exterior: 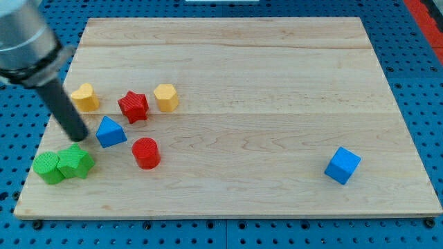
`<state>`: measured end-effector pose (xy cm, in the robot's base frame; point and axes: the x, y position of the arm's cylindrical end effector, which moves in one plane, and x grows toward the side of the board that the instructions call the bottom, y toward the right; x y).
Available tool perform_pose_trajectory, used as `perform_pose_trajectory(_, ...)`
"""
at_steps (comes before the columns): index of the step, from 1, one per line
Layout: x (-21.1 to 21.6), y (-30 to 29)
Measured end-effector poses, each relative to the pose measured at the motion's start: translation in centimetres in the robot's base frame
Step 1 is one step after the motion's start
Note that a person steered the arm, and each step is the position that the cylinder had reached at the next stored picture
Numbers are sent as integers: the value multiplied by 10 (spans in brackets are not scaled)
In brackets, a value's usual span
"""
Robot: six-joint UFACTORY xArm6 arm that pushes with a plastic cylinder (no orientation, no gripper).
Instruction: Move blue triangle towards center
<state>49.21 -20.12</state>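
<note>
Bright blocks on pale wood over a blue pegboard

The board (277, 104) is light blond wood with fine grain lines running across it, and it sits on a blue perforated surface (415, 83) dotted with dark holes, with a strip of red (428, 12) showing at the view's top right corner. The blue triangle (110, 132) and the blue cube (342, 165) share the same vivid blue. The red star (133, 106) and red cylinder (146, 153) are deep red. Two yellow blocks (85, 97) (166, 97) are orange-tinged yellow. Two green blocks (48, 169) (75, 162) are bright leaf green. The rod is black down to my tip (80, 137), under a grey housing (24, 41).
</note>
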Motion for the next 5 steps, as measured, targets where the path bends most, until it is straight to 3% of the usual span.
perform_pose_trajectory(2,5,157)
perform_pose_trajectory(5,2,103)
